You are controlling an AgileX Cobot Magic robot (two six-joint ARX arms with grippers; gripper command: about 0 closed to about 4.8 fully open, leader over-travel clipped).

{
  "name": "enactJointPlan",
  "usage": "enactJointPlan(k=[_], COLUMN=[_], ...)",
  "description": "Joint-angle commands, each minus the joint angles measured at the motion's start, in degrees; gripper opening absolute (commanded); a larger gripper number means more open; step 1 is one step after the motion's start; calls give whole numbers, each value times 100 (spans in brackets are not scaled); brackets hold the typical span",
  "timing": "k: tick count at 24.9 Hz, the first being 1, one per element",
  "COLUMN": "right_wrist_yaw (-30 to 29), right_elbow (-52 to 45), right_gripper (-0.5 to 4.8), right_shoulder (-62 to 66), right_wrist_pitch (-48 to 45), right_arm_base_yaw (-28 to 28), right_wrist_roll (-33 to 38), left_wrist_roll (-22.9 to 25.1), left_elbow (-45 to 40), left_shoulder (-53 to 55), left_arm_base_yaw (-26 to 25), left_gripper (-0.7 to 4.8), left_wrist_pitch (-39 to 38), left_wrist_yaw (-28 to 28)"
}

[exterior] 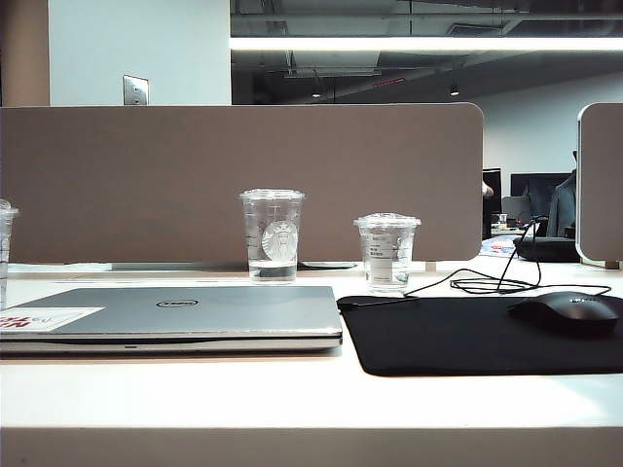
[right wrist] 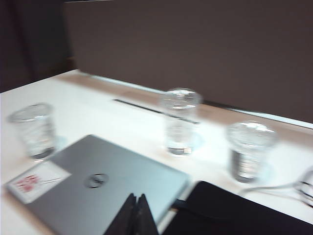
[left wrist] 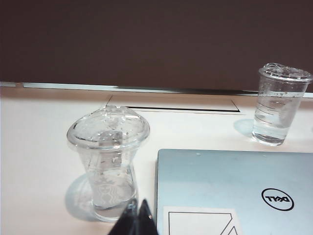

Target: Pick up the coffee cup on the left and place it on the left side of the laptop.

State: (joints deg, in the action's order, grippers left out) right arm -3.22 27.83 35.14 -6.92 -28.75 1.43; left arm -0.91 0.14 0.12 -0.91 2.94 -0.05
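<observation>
The left gripper (left wrist: 138, 218) shows in its own wrist view as 2 dark fingertips pressed together into a point, pinching nothing. It hangs above the desk (left wrist: 39, 147), just before the coffee cup (left wrist: 108, 161) and the near left corner of the laptop (left wrist: 234, 188). The right gripper (right wrist: 136, 215) likewise has its 2 fingers pressed together with nothing between them; it hangs over the near edge of the laptop's lid, close to where the lid meets the black mouse pad (right wrist: 234, 213). That wrist view is blurred. Neither gripper appears in the exterior view.

The coffee cup stands upright on the desk just beside the laptop's left edge, near that edge's middle, not touching the lid as far as the left wrist view shows. It is clear, with a clear lid and a whitish logo on its side. In the exterior view only a sliver of it shows at the left border (exterior: 5, 248).

The laptop (exterior: 180, 316) lies closed along the front of the desk, a red-and-white sticker at its near left corner. Behind it, toward the back edge by the partition, stands a taller clear cup (exterior: 272, 235) with a round logo. A shorter labelled cup (exterior: 387, 253) stands behind the mouse pad (exterior: 458, 341), which carries a black mouse (exterior: 569, 311) at the right.
</observation>
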Motion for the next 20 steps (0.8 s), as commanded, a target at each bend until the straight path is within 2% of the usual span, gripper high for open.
enactJointPlan(k=[1,8,20], right_wrist_yaw=[20,374,374], right_elbow=[-293,-1259,-2306], right_gripper=[-4,-4,-4], right_shoulder=[-494,-1624,-3204], right_wrist_pitch=[-105,-105,-79], right_arm_base_yaw=[487,1829,2835], right_wrist_roll=[-17,-17,-17], left_wrist_roll=[4,4,4], left_elbow=[22,22,22], left_shoulder=[4,4,4], left_arm_base_yaw=[-9,-9,-9], left_gripper=[-5,-5,-5], left_wrist_pitch=[52,52,52], left_wrist_yaw=[9,9,11])
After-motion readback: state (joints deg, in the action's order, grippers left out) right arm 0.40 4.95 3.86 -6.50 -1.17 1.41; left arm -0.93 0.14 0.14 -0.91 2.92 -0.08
